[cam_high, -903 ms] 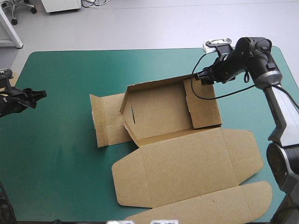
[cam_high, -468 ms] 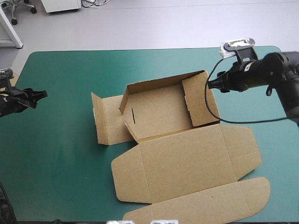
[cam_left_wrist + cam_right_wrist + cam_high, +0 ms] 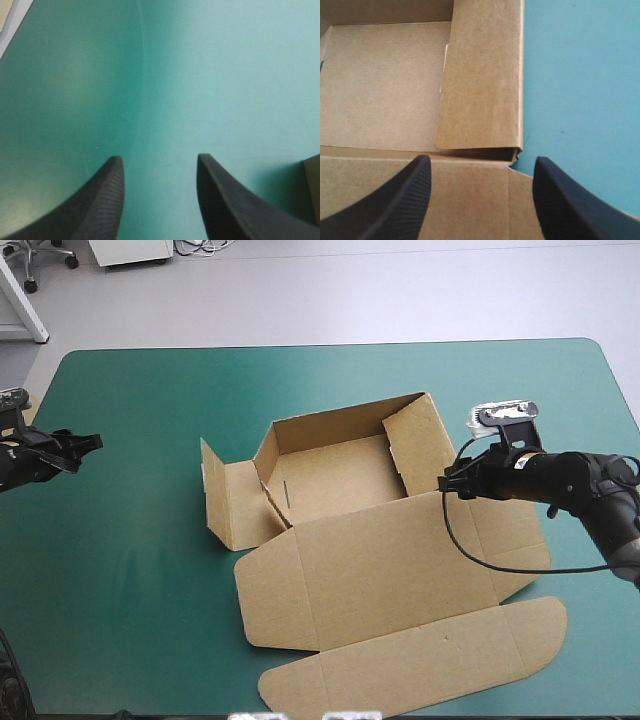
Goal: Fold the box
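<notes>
The box point(image 3: 380, 570) sits mid-frame on the desk point(image 3: 130, 570), walls half raised. The right end effector point(image 3: 445, 483) — fingers apart — faces the right wall point(image 3: 480, 75); best pinch its edge squarely before tucking. The left end effector point(image 3: 88, 443), likewise apart, idles frame-left.

My right arm point(image 3: 570, 480) is cased in rounded, glossy black shells. My left gripper point(image 3: 158, 156) and right gripper point(image 3: 481, 158) each bear two broad black fins, finely ribbed and curved, tapering to blunt tips.

left gripper point(image 3: 88, 444) at nine o'clock, fingers parted, aimed toward three; right gripper point(image 3: 447, 483) at three o'clock, fingers parted, aimed toward nine
</notes>
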`<move>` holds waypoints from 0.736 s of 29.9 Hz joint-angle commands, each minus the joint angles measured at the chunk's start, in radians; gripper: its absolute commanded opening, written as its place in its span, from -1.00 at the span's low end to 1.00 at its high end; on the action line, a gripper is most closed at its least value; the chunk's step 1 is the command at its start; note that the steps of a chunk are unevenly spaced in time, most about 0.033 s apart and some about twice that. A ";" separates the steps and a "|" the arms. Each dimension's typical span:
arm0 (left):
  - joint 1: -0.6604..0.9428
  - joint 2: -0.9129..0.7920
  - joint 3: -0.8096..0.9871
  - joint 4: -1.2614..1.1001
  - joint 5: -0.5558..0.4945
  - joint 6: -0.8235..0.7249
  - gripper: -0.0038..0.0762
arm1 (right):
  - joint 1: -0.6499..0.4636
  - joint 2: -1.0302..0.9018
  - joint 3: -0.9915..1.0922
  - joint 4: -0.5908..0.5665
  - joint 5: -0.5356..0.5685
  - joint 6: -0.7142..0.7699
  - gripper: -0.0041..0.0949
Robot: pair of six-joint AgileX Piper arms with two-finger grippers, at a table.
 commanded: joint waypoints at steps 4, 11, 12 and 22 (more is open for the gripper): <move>0.000 -0.033 -0.026 -0.035 -0.042 0.004 -0.08 | -0.002 0.070 -0.072 0.075 -0.100 -0.068 0.33; 0.000 -0.033 -0.026 -0.042 -0.042 0.019 -0.08 | -0.002 0.214 -0.241 0.023 0.001 -0.050 0.33; 0.000 -0.033 -0.026 -0.042 -0.042 0.019 -0.08 | -0.002 0.240 -0.281 0.004 0.042 -0.029 0.33; 0.000 -0.033 -0.026 -0.060 -0.042 0.039 -0.08 | -0.002 0.500 -0.672 -0.082 0.400 0.056 0.30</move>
